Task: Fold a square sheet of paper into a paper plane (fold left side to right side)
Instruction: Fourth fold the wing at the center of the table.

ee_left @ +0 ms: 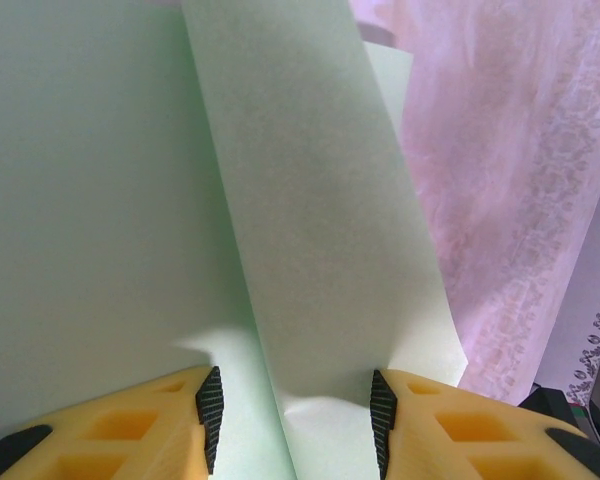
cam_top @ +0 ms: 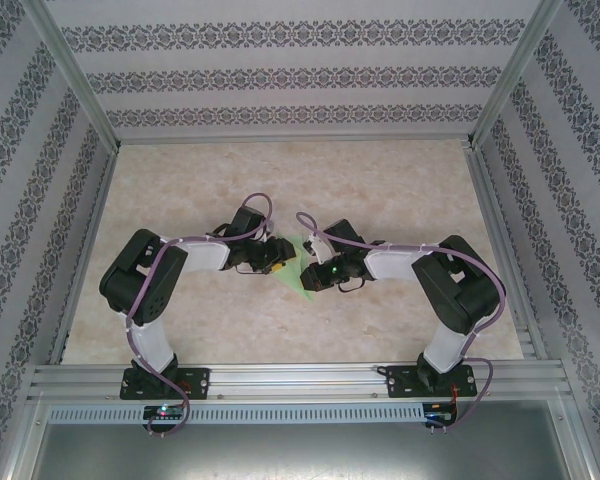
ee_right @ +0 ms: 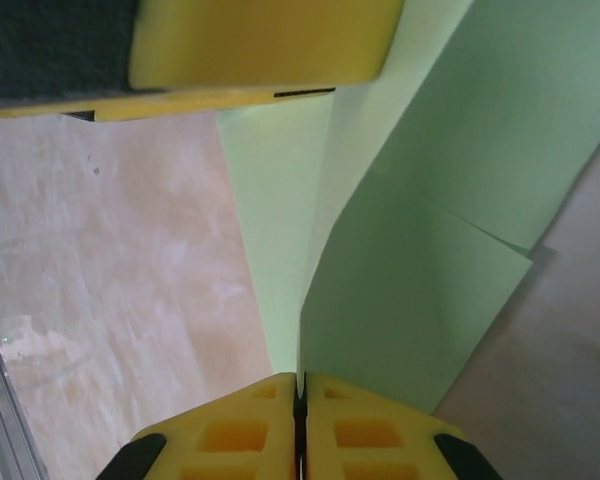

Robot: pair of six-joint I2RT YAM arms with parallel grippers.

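Over the sheet (cam_top: 292,268), right arm (cam_top: 400,263) elbow-out.

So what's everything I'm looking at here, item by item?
sheet of paper: one, light green, partly folded, mid-table between the two pincers.
table: one, beige marbled top, under everything.
walls: three, white with grey patterned bands, around the table.
metal frame: one, silver, along the table's edges.
cables: two, purple, running along the arms.
arms: two, black and white, bolted at the near edge.
left pincer: one, yellow with black pads, open, a paper flap between its fingers.
right pincer: one, yellow, shut on the paper's edge.
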